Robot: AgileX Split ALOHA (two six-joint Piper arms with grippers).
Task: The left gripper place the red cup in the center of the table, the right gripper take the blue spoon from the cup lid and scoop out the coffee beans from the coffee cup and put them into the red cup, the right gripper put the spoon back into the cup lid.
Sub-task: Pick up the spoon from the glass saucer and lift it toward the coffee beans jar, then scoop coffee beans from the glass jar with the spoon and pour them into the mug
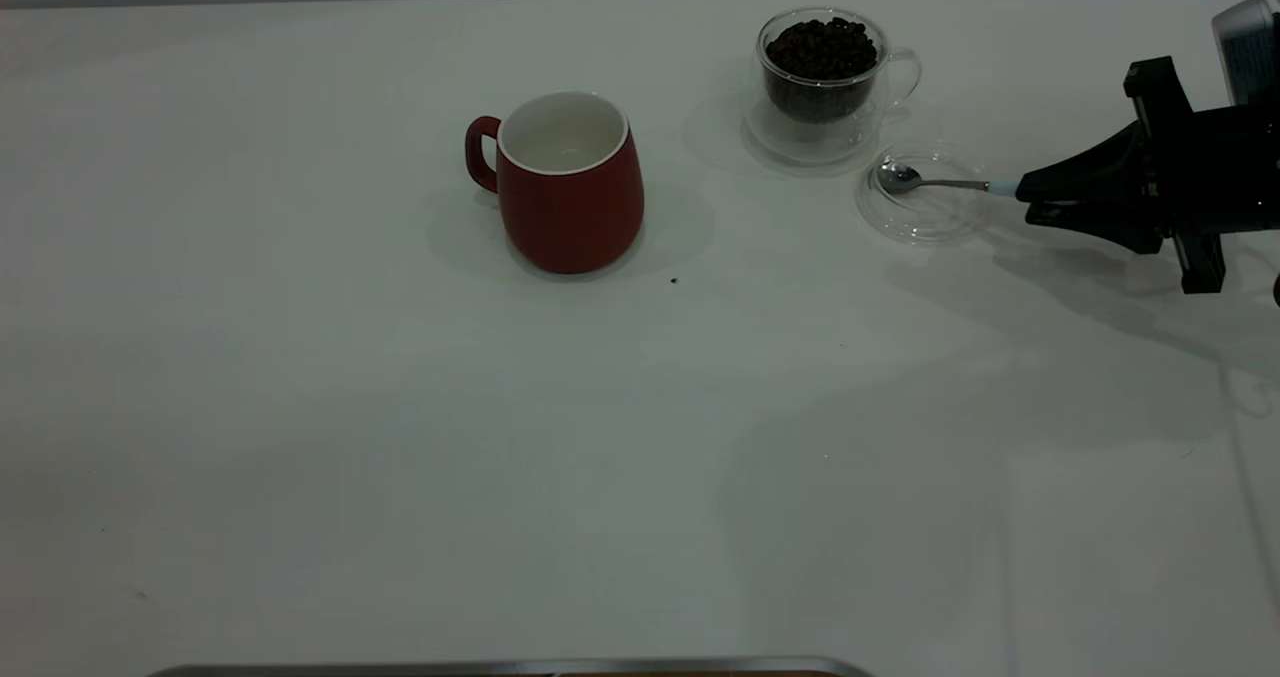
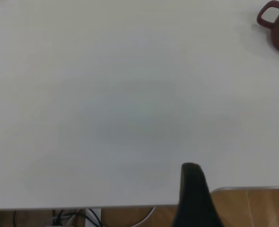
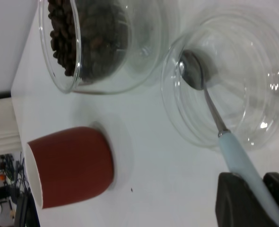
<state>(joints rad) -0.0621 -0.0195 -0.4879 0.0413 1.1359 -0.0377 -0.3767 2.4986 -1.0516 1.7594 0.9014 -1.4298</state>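
With the red cup (image 1: 570, 185) set mid-table, the right gripper (image 1: 1030, 199) pinches the blue spoon (image 1: 935, 183) lying in the cup lid (image 1: 925, 219), ready to lift toward the coffee beans (image 1: 822, 49)

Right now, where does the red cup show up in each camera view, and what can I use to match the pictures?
Exterior view: the red cup stands upright near the table's middle, left of the coffee cup.
Left wrist view: only its handle and a sliver of its body show at the frame's edge.
Right wrist view: it appears sideways near the coffee cup.
Shared landmark: the red cup's body.
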